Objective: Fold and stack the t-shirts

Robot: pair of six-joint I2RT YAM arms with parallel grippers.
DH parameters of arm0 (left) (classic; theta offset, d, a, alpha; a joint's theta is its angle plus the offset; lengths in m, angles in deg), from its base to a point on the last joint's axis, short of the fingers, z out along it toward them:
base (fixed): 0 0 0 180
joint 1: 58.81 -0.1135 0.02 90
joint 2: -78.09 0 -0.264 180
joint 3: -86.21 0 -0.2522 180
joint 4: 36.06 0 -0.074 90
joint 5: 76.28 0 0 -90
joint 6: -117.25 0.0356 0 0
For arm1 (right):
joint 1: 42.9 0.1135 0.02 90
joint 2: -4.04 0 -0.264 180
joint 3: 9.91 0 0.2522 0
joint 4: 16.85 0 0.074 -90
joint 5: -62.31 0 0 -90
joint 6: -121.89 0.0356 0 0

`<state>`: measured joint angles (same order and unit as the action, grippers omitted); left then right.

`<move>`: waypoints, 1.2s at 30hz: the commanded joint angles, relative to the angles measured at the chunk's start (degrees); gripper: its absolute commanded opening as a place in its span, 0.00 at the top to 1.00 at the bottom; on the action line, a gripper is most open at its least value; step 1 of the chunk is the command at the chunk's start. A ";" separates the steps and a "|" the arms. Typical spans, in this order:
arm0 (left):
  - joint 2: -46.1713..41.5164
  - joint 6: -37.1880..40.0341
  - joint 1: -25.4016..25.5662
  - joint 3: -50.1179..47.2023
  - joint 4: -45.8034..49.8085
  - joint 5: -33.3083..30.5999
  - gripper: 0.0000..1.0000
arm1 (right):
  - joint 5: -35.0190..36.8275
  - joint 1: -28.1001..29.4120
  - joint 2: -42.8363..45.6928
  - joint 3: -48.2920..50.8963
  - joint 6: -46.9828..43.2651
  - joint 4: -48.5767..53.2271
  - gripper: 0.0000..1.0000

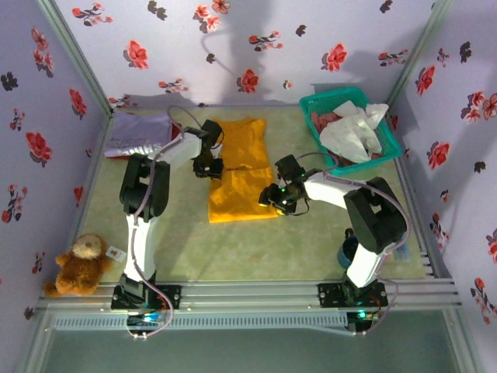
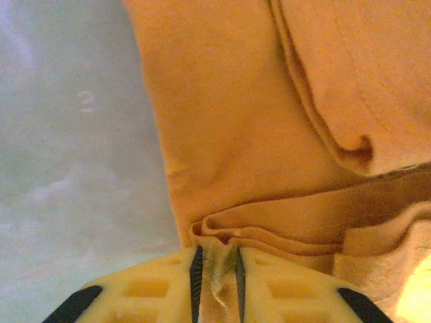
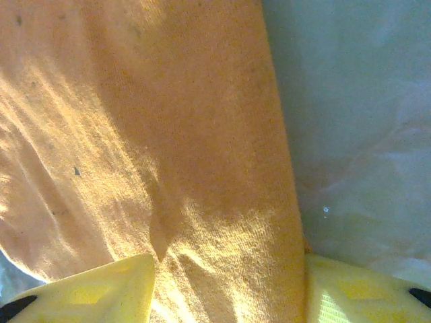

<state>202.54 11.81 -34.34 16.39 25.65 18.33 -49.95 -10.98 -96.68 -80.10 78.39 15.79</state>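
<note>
Lavender shirt (image 1: 137,135): right edge hidden behind the left arm (image 1: 177,151). Orange shirt (image 1: 244,140): cut off at the edges of both wrist views.

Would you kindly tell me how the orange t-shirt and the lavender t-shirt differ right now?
The orange t-shirt lies mid-table; the lavender t-shirt lies at the far left corner. The left gripper pinches a fold of the orange t-shirt and the right gripper straddles its edge; no gripper is on the lavender t-shirt. The orange one lies on the table, the lavender one on top of a red item.
</note>
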 commanded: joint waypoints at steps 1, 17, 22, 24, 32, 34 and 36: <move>-1.84 -2.15 -0.13 -1.69 -1.81 2.47 0.70 | 0.57 -0.12 -2.19 0.22 -1.41 2.70 0.44; -8.10 -8.10 -5.36 -7.54 -7.76 3.88 1.00 | 1.48 -0.46 -3.93 0.85 -0.85 4.61 0.44; -9.44 -12.63 -9.68 -12.93 -16.20 17.64 0.99 | 1.02 -0.53 -5.52 1.90 -0.54 3.67 0.44; -8.44 -12.52 -9.79 -13.04 -17.26 22.85 0.94 | 0.82 -0.50 -5.60 2.48 -0.23 2.88 0.45; -8.17 -14.64 -11.04 -15.56 -20.16 26.27 0.89 | 3.58 -0.46 -0.47 1.61 -1.40 6.22 0.44; -9.29 -15.23 -11.28 -16.28 -20.67 25.14 0.86 | 4.67 -0.46 1.35 0.70 -2.19 8.28 0.44; -10.85 -15.23 -11.37 -16.44 -19.61 21.19 0.86 | 5.83 -0.48 2.90 -0.52 -3.00 10.48 0.44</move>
<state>194.47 -1.96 -44.99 0.61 7.05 41.95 -48.77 -11.35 -96.01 -80.45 77.30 18.21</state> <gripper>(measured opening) 0.142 0.558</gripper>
